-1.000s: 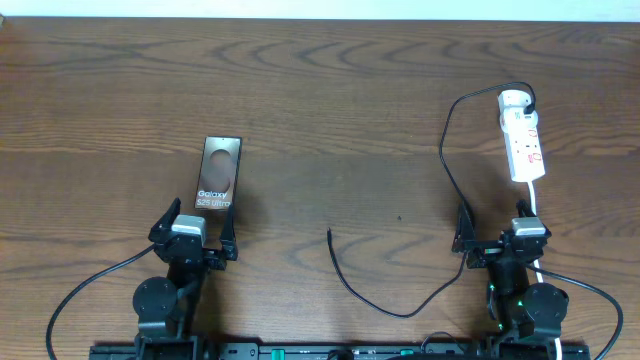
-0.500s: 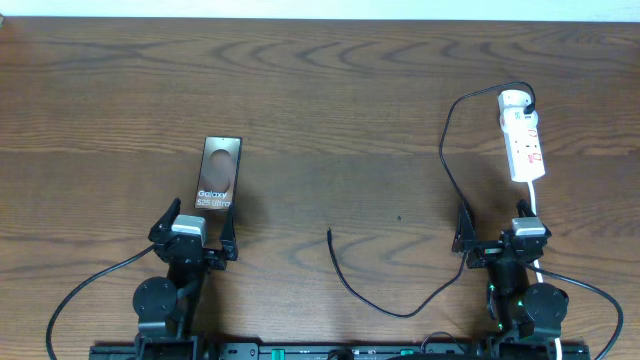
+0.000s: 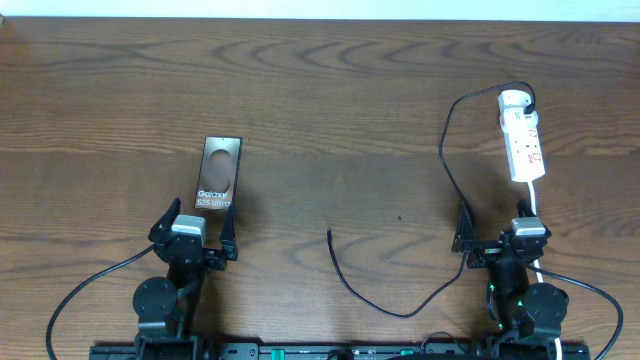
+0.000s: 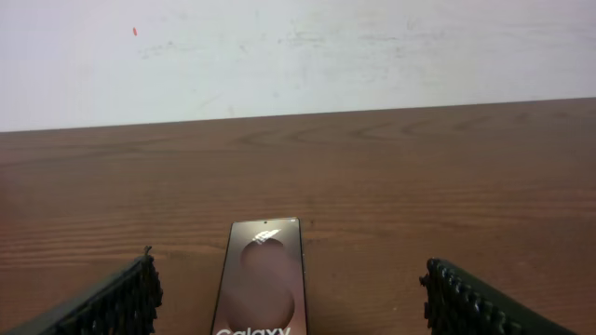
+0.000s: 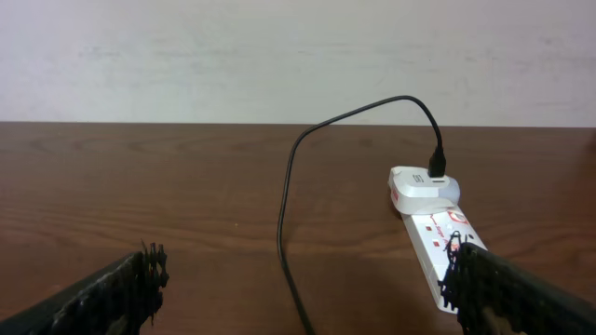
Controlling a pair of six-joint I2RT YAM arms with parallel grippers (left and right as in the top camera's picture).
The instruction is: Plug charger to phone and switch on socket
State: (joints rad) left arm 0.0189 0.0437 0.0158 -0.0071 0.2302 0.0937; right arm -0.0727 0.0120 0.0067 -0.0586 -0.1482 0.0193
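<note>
Evidently, nothing is altered over the last second: no shift is seen in either arm or in any object, so the task is judged not yet begun.

The left hand (image 3: 196,226) is held wide open and empty at the near left of the surface (image 3: 320,90). Just beyond it the phone (image 3: 220,172) is laid flat, its lettered end nearest the hand. In the left wrist view that end is seen between the spread fingers, apart from both.

The right hand (image 3: 493,232) is likewise spread fully and nothing is gripped. It is parked at the near right, just short of the socket (image 3: 524,140), which is laid lengthwise toward the far right.

The charger (image 3: 443,148) is already seated in a white adapter (image 3: 514,99) at the socket's far end. It is looped leftward, then run back past the right hand. Its plug tip (image 3: 330,233) is left free on the bare wood between the two hands, well apart from the phone.

The tip is judged the first thing to be picked up. The switch position cannot be told.
</note>
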